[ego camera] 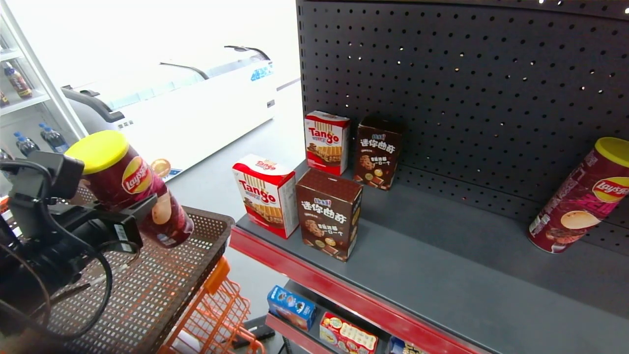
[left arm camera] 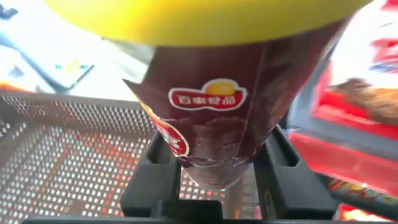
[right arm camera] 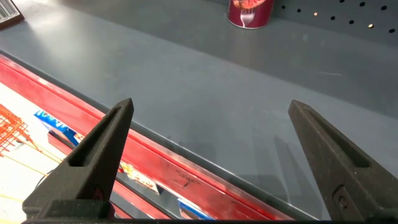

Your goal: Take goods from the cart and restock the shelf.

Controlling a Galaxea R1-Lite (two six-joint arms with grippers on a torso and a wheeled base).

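My left gripper [ego camera: 140,216] is shut on a dark red chip can [ego camera: 135,189] with a yellow lid, held tilted above the brown perforated cart basket [ego camera: 162,290]. In the left wrist view the can [left arm camera: 217,118] sits between the black fingers [left arm camera: 152,180]. A second chip can [ego camera: 580,196] leans against the pegboard at the right of the grey shelf [ego camera: 442,265]. My right gripper [right arm camera: 211,162] stands open over the shelf's front part, nothing between its fingers; that can [right arm camera: 249,12] is far beyond it.
Two red-and-white wafer boxes [ego camera: 268,194] [ego camera: 327,142] and two brown cookie boxes [ego camera: 329,214] [ego camera: 377,152] stand at the shelf's left end. The shelf has a red front lip [ego camera: 314,278]. An orange wire cart [ego camera: 216,314] sits below the basket. Goods lie on the lower shelf [ego camera: 344,334].
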